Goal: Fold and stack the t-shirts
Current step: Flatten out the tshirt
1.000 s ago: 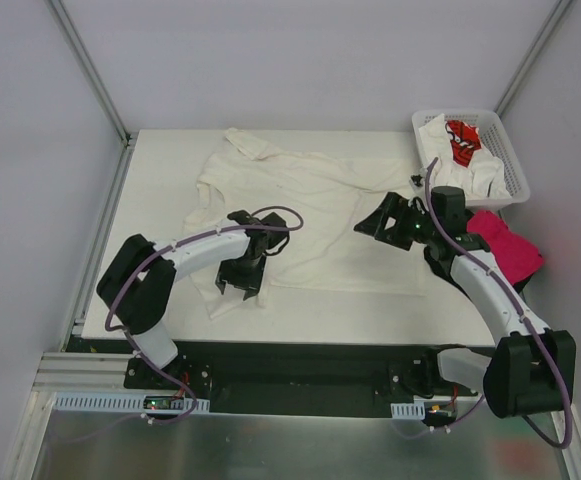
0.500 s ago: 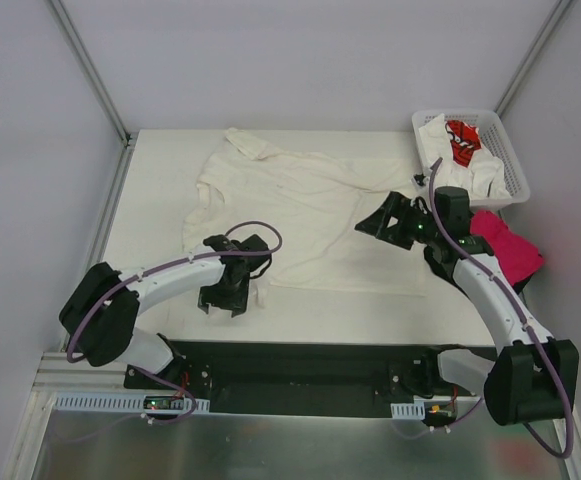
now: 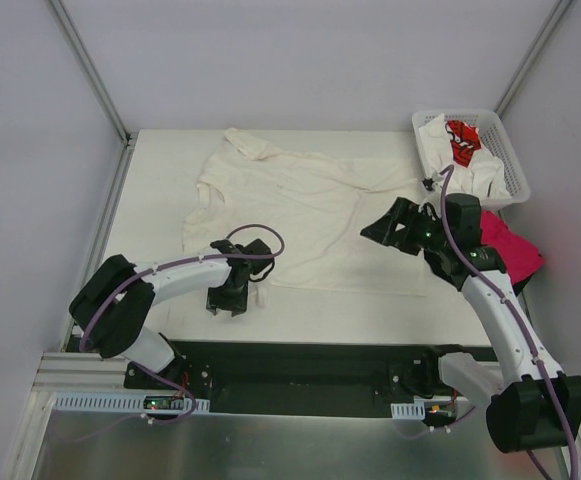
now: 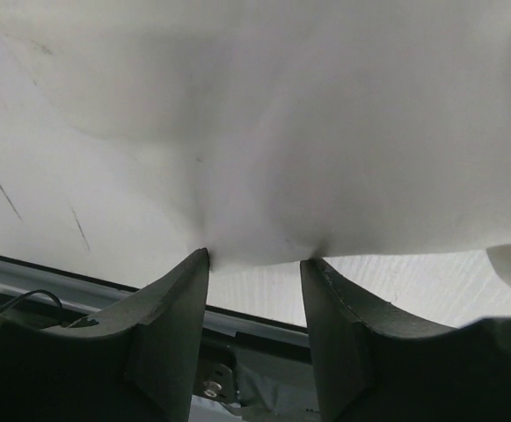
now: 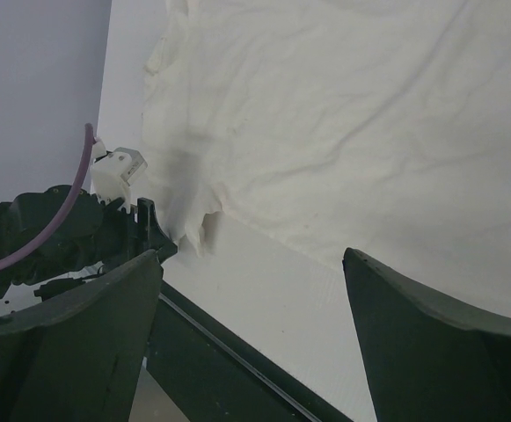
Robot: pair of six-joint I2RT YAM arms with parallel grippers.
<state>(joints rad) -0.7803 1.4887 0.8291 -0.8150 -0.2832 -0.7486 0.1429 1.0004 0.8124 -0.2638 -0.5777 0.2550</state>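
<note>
Cream t-shirt [image 3: 310, 215] spread flat mid-table [image 3: 160, 180]. Left gripper [image 3: 225, 303] at its near-left hem; jaws half-closed, cloth bunched between fingertips [image 4: 193, 264], firm clamp or not: cannot tell. Right gripper [image 3: 378, 225] above shirt's right side, jaws wide, empty. Pink shirt [image 3: 505, 250] at right edge, red-print shirt [image 3: 460, 140] in basket [image 3: 510, 165].

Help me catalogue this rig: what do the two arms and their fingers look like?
Both the left arm and the right arm have white curved links between bulky black joint housings. A purple cable runs along each, looping near the wrist. The fingers are matte black, broad and wedge-shaped. No markings are legible.
</note>
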